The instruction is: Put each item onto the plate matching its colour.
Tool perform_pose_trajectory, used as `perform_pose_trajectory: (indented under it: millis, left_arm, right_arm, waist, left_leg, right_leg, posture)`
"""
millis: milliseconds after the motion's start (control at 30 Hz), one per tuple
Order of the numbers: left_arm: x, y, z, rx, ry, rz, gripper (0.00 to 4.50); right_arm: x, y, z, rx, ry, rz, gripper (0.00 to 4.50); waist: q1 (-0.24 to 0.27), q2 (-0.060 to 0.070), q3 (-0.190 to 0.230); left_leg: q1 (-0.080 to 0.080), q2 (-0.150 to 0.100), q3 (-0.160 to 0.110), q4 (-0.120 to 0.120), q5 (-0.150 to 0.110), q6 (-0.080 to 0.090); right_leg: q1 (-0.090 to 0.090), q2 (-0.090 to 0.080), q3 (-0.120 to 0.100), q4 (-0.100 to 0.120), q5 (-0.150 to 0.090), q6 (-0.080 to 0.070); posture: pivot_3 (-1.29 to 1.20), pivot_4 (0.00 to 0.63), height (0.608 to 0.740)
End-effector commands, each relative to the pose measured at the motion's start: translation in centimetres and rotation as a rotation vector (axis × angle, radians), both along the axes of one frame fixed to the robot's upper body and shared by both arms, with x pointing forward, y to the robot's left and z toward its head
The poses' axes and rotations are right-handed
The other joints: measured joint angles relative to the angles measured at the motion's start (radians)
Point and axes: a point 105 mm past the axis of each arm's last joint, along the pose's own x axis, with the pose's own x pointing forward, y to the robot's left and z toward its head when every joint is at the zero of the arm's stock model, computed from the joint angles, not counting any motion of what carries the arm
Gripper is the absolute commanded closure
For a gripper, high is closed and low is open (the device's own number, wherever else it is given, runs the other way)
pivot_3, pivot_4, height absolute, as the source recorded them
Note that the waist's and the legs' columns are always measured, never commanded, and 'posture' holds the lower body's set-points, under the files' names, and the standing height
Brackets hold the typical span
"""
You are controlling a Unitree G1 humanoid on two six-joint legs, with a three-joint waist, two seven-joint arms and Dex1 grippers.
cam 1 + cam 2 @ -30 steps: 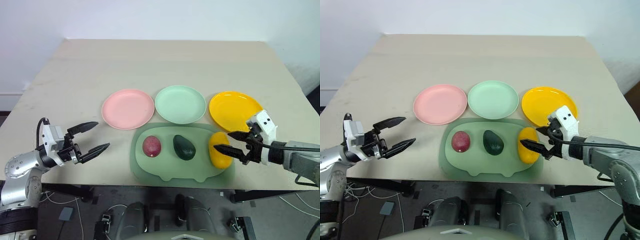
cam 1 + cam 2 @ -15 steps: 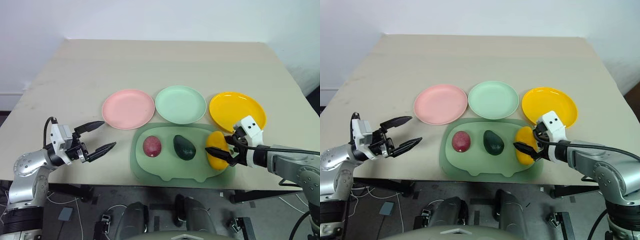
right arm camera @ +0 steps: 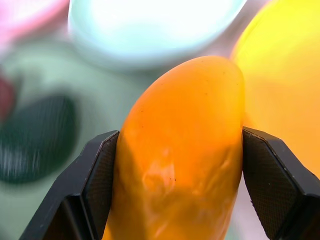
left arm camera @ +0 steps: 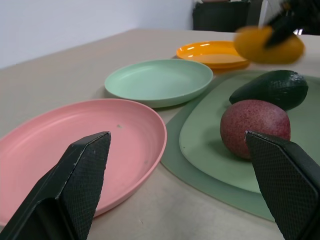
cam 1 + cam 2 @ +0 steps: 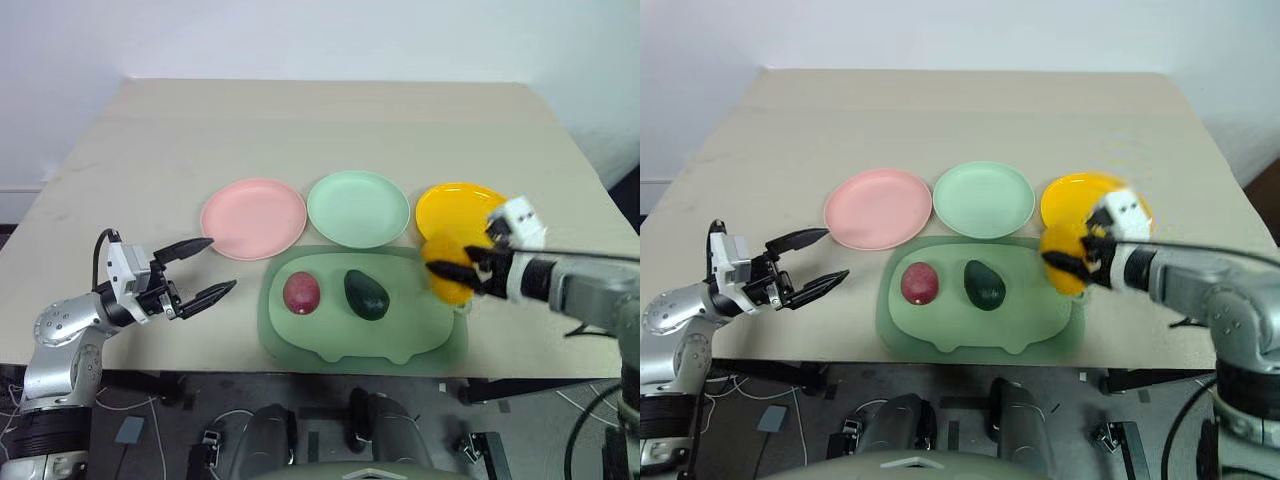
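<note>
My right gripper (image 5: 462,272) is shut on the oblong yellow fruit (image 5: 446,271), which hangs lifted off the mat beside the near edge of the yellow plate (image 5: 455,205); both black fingers (image 3: 95,175) press its sides. The maroon-red fruit (image 5: 302,293) and the dark green avocado (image 5: 367,294) lie on the pale-green mat (image 5: 340,340). The pink plate (image 5: 253,217) and the mint green plate (image 5: 358,208) hold nothing. My left gripper (image 5: 205,271) hovers open to the left of the mat, near the pink plate's front edge.
The three plates stand in a row behind the wavy-edged mat on a beige table (image 5: 320,130). The table's front edge runs just below the mat. A white wall rises behind the far edge.
My right gripper closed on the yellow fruit and lifted it off the mat toward the yellow plate. The left gripper stayed about where it was, open.
</note>
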Motion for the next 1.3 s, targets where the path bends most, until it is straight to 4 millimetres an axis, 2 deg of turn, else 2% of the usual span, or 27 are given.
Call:
perform_pose_trajectory:
  millis: [33, 200, 367, 467, 500, 567, 700, 800, 833, 933, 1033, 1100, 1200, 1300]
  left_arm:
    - [0.1, 0.3, 0.4, 0.004, -0.038, 0.001, 0.0]
    - [0.3, 0.3, -0.1, -0.004, -0.039, -0.001, 0.0]
    - [0.0, 0.7, -0.4, -0.008, -0.041, 0.011, 0.0]
    - [-0.2, 1.1, -0.6, -0.007, -0.038, 0.019, 0.0]
    - [-0.2, 1.2, -0.6, -0.007, -0.038, 0.021, 0.0]
    - [-0.1, 1.3, -0.6, -0.01, -0.041, 0.025, 0.0]
    - [-0.2, 1.6, -0.7, -0.012, -0.045, 0.028, 0.0]
    - [-0.4, 1.9, -0.8, -0.013, -0.046, 0.029, 0.0]
    - [-0.5, 2.0, -0.8, -0.012, -0.046, 0.028, 0.0]
    - [-0.6, 2.3, -0.8, -0.008, -0.044, 0.025, 0.0]
    - [-0.7, 2.5, -0.7, -0.003, -0.041, 0.021, 0.0]
    - [-0.6, 2.5, -0.6, 0.0, -0.042, 0.017, 0.0]
    - [-0.5, 2.4, -0.4, 0.001, -0.042, 0.011, 0.0]
    - [-0.5, 2.3, -0.3, 0.009, -0.047, 0.012, 0.0]
  right_arm:
    - [2.7, -2.9, 1.0, -0.043, -0.045, -0.152, 1.19]
    - [6.2, -6.3, -0.5, -0.136, -0.03, -0.302, 1.19]
    - [7.6, -6.8, -1.7, -0.188, -0.026, -0.274, 1.19]
    - [7.6, -6.9, -1.5, -0.194, -0.036, -0.243, 0.18]
    - [7.4, -6.9, -1.1, -0.189, -0.046, -0.225, 0.02]
    - [7.0, -6.5, 0.0, -0.167, -0.08, -0.174, 0.02]
    - [5.6, -6.2, 2.1, -0.134, -0.134, -0.075, 0.02]
    - [3.3, -6.1, 4.1, -0.089, -0.183, 0.038, 0.02]
    - [1.9, -5.8, 4.4, -0.081, -0.194, 0.103, 0.02]
    - [-1.6, -5.0, 4.2, -0.088, -0.217, 0.264, 0.02]
    - [-4.3, -3.9, 4.5, -0.129, -0.342, 0.418, 0.02]
    - [-5.8, -3.7, 4.1, -0.143, -0.36, 0.497, 0.02]
    - [-7.3, -4.1, 2.8, -0.139, -0.325, 0.567, 0.02]
    - [-7.9, -4.3, 2.0, -0.14, -0.304, 0.606, 0.02]
  waist:
    - [-0.008, 0.0, 0.0]
    - [-0.02, 0.0, 0.0]
    - [-0.032, 0.001, 0.001]
    - [-0.038, 0.001, 0.001]
    - [-0.039, 0.001, 0.001]
    - [-0.039, 0.002, 0.001]
    - [-0.037, 0.002, 0.001]
    - [-0.034, 0.002, 0.001]
    - [-0.032, 0.002, 0.001]
    - [-0.028, 0.002, 0.001]
    - [-0.027, 0.002, 0.001]
    - [-0.028, 0.002, 0.001]
    - [-0.022, 0.002, 0.001]
    - [-0.017, 0.002, 0.001]
  left_leg:
    - [0.0, 0.0, 0.0, 0.0, 0.0, 0.0]
    - [-0.001, -0.001, 0.002, 0.0, 0.0, 0.0]
    - [-0.001, -0.001, 0.003, 0.0, 0.0, 0.0]
    - [-0.001, 0.0, 0.003, 0.0, 0.0, 0.0]
    - [-0.001, 0.0, 0.003, 0.0, 0.0, 0.0]
    - [-0.001, 0.0, 0.003, -0.001, 0.0, 0.0]
    - [-0.002, 0.0, 0.002, -0.001, 0.0, 0.0]
    - [-0.002, 0.0, 0.002, -0.001, 0.0, 0.0]
    - [-0.002, 0.0, 0.001, -0.001, 0.0, 0.0]
    - [-0.002, 0.0, 0.001, -0.001, 0.0, 0.001]
    - [0.0, 0.001, 0.001, -0.001, 0.0, 0.0]
    - [0.0, 0.001, 0.001, -0.001, 0.0, 0.0]
    - [0.0, 0.001, 0.001, -0.001, 0.0, 0.0]
    - [0.0, 0.001, 0.001, -0.001, 0.0, 0.0]
  right_leg:
    - [0.0, 0.0, 0.0, 0.0, 0.0, 0.0]
    - [0.0, -0.001, 0.0, 0.0, 0.001, 0.002]
    - [-0.001, -0.001, 0.0, 0.0, 0.001, 0.002]
    - [-0.001, -0.001, 0.0, 0.0, 0.001, 0.002]
    - [-0.001, -0.001, 0.0, 0.0, 0.001, 0.002]
    - [-0.001, -0.001, 0.0, 0.0, 0.001, 0.002]
    - [-0.002, -0.001, 0.0, 0.0, 0.001, 0.002]
    - [-0.002, -0.001, 0.0, 0.0, 0.001, 0.002]
    - [-0.002, -0.001, 0.0, 0.0, 0.001, 0.002]
    - [-0.002, -0.001, 0.0, 0.0, 0.001, 0.002]
    - [-0.001, -0.001, 0.0, -0.001, 0.001, 0.003]
    - [-0.001, -0.001, 0.001, -0.001, -0.002, 0.006]
    - [0.0, -0.001, 0.001, -0.001, -0.002, 0.007]
    - [0.0, -0.001, 0.001, -0.001, -0.002, 0.006]
  posture:
    - [0.0, 0.15, 0.737]
    - [0.0, 0.15, 0.737]
    - [0.0, 0.15, 0.737]
    - [0.0, 0.15, 0.737]
    - [0.0, 0.15, 0.737]
    - [0.0, 0.15, 0.737]
    - [0.0, 0.15, 0.737]
    - [0.0, 0.15, 0.737]
    - [0.0, 0.15, 0.737]
    - [0.0, 0.15, 0.737]
    - [0.0, 0.15, 0.737]
    - [0.0, 0.15, 0.737]
    - [0.0, 0.15, 0.737]
    - [0.0, 0.15, 0.737]
